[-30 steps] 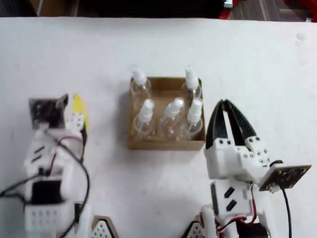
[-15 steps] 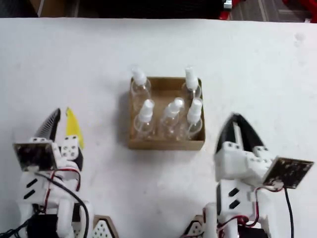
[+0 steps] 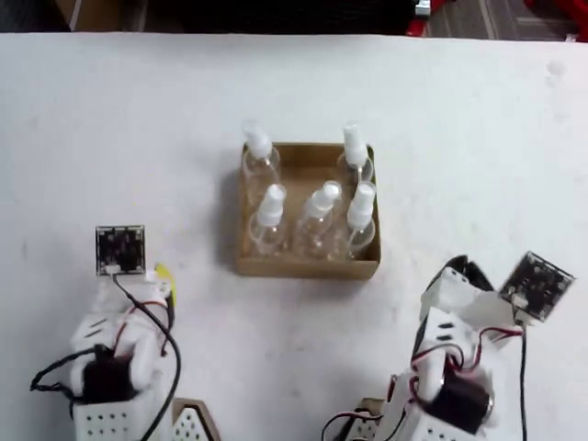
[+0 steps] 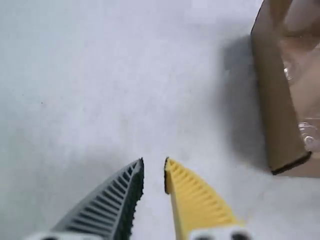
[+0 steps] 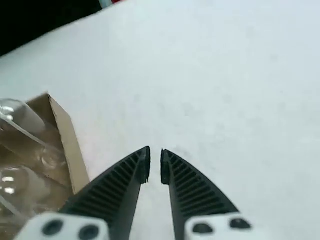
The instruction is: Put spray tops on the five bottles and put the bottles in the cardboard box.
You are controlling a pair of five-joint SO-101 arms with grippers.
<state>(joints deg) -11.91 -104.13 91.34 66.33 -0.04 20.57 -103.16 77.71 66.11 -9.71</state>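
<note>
Box check from the high view: cardboard box (image 3: 308,268) sits mid-table (image 3: 110,101) w/ all five bottles (image 3: 320,219) standing inside, white spray tops (image 3: 270,204) on each. Two are at the box's far corners and three stand in a row along its near wall. Left arm (image 3: 110,358) is folded up on the near side, off the box's left corner and well apart from it, w/ a bit of its yellow finger (image 3: 167,278) peeking out. Right arm (image 3: 450,367) is tucked off the box's right near corner, black finger (image 3: 464,268) pointing away from the box. Over to the left wrist view: left gripper (image 4: 154,167) hangs over bare table beside the box, a grey and a yellow jaw drawn nearly together w/ just a thin slit at the tips, nothing betw. them. The box's brown side wall and one corner show off to one side, w/ clear plastic glinting inside. Right wrist view now: right gripper (image 5: 155,162) has both black jaws almost touching, a narrow gap only, gripping nothing. It's over the table just beside the box, approx. level w/ its corner, and the clear bottle bodies show inside the wall.
</note>
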